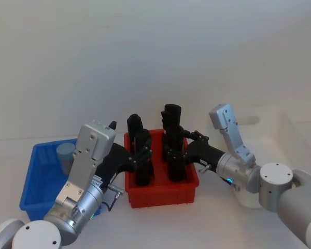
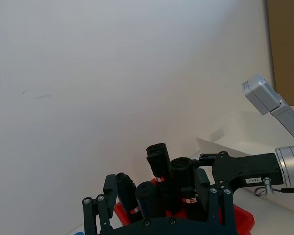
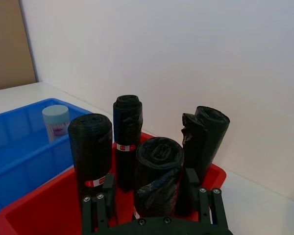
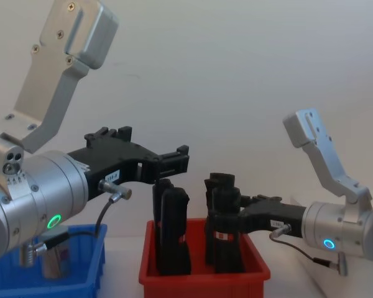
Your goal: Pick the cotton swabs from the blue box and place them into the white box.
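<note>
- The table (image 1: pixel 67 78) is plain white and runs back to a white wall; in the right wrist view a brown panel (image 3: pixel 7 44) stands at the room's edge behind the bins.
- The blue box (image 1: pixel 33 179) sits at the left of the table, with the left arm reaching over its near right corner.
- One tub of swabs (image 1: pixel 66 154) stands upright inside the blue box near its back right part, grey-blue lid on top; the right wrist view shows it too (image 3: pixel 56 122), with purple-pink showing below the lid.
- The left claw (image 1: pixel 136 160) is to the right of the tub, well apart from it, at the left side of the red bin (image 1: pixel 163 197). In the chest view it hangs above the rolls (image 4: pixel 168 162), clear of them. In its own wrist view its fingers (image 2: pixel 110 188) stand spread, with nothing between them.
- The red bin lies in the middle, just beside the blue box, and holds four upright black rolls (image 1: pixel 142 166) with red labels.
- The right claw (image 1: pixel 179 150) reaches in from the right and is closing on a black roll (image 4: pixel 224 239) in the bin's right half, fingers on either side of it.
- The white box (image 1: pixel 280 129) lies at the far right, behind the right arm; what lies inside cannot be told.
</note>
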{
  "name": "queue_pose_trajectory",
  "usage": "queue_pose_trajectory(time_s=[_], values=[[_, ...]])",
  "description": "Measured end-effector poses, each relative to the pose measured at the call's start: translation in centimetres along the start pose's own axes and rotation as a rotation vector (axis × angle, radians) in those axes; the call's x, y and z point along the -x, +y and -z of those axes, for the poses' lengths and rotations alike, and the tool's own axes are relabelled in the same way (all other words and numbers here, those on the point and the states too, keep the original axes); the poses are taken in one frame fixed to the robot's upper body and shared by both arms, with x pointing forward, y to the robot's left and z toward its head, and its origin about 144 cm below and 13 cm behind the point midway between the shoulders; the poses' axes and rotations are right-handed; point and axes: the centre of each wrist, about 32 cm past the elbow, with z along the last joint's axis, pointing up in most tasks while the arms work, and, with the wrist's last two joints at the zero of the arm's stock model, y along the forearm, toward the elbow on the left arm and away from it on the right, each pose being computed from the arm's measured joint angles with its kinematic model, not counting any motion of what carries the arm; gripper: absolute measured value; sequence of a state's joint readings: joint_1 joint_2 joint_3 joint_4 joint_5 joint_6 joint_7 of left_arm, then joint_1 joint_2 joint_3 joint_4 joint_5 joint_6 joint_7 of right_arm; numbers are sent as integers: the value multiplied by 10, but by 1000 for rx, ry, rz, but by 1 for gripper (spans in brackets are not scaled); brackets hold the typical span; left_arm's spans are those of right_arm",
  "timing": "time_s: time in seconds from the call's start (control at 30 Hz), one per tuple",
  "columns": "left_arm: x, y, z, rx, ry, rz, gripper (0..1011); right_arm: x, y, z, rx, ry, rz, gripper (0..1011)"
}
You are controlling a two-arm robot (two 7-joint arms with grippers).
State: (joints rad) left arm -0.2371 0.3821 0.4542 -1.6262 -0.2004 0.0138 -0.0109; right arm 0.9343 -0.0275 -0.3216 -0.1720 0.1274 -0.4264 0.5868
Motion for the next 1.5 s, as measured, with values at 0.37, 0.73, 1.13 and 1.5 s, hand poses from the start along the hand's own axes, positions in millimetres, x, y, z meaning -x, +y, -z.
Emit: queue_pose_trajectory(time_s=[0.37, 0.73, 1.13, 1.5], values=[[0, 0, 0, 0, 0, 0, 1004, -1, 2, -2, -3, 6, -1, 606], [0, 0, 0, 0, 0, 0, 1004, -1, 2, -3, -18, 14, 5, 415], [0, 0, 0, 0, 0, 0, 1004, -3, 2, -5, -100, -1, 46, 344], [0, 0, 0, 0, 0, 0, 1004, -6, 1, -10, -192, -20, 78, 312]])
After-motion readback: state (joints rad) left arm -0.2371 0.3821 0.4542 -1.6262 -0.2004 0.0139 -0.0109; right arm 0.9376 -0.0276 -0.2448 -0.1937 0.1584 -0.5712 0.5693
